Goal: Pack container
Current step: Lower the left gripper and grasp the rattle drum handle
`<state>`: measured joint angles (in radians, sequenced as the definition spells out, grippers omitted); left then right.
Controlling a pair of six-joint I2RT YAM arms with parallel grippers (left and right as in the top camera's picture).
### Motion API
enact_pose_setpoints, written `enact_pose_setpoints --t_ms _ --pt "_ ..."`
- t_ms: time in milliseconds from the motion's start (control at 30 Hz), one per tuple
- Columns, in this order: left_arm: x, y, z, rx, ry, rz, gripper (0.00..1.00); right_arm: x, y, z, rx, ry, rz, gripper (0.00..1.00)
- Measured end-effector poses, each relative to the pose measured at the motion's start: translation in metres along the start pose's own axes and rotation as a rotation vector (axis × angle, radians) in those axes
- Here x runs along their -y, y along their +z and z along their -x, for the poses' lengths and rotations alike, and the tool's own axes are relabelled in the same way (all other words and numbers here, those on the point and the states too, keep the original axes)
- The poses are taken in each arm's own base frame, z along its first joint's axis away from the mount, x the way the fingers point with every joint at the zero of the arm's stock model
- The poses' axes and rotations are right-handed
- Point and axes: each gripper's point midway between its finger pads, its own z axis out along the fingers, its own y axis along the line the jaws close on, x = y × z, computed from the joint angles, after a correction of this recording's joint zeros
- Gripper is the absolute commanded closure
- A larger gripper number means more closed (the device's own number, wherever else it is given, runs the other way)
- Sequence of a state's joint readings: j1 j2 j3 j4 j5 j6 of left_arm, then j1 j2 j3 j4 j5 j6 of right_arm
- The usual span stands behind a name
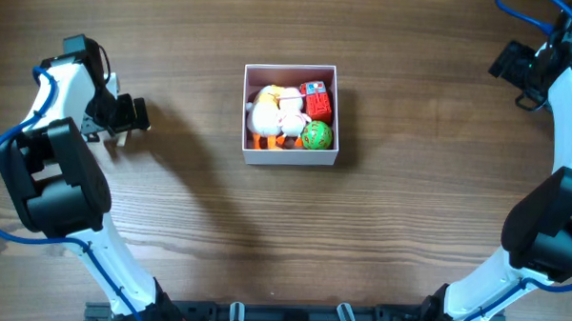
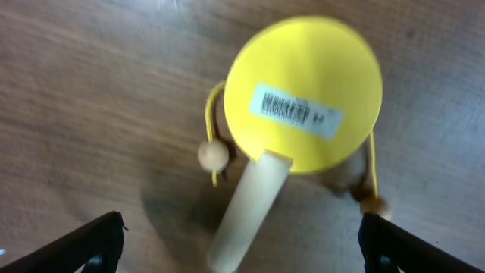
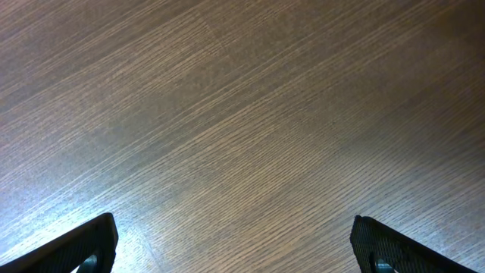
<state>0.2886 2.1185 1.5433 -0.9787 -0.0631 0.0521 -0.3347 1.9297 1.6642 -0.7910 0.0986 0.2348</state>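
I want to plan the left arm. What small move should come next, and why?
Probably lower the left gripper onto the wooden handle of the yellow drum. Its jaws are open, the drum lies untouched on the table right below them, and it is not in the container yet.

Matt, fine-grained brown wood across the table (image 3: 242, 114). Smooth matt yellow on the paddle disc (image 2: 303, 61), with paper label (image 2: 297, 110), bare pale-wood handle (image 2: 250, 205) and bead (image 2: 213, 155). Soft cloth plush toy (image 1: 267, 112) at nine o'clock inside the matt white container (image 1: 288, 159).
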Motion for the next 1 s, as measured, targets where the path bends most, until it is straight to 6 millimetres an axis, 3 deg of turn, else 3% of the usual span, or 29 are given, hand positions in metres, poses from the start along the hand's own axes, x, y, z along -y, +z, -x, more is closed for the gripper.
enact_pose_setpoints --t_ms 367,700,1000 --pt "-0.005 0.000 0.001 0.005 0.056 0.006 0.00 0.000 0.000 0.000 0.000 0.000 0.000 0.00" --pt "-0.028 0.002 0.000 0.002 0.038 -0.001 0.02 0.000 0.000 0.000 0.000 0.000 0.000 0.00" --pt "-0.017 0.002 0.001 0.010 0.097 -0.071 0.01 0.000 0.000 0.000 0.000 0.000 0.000 0.00"
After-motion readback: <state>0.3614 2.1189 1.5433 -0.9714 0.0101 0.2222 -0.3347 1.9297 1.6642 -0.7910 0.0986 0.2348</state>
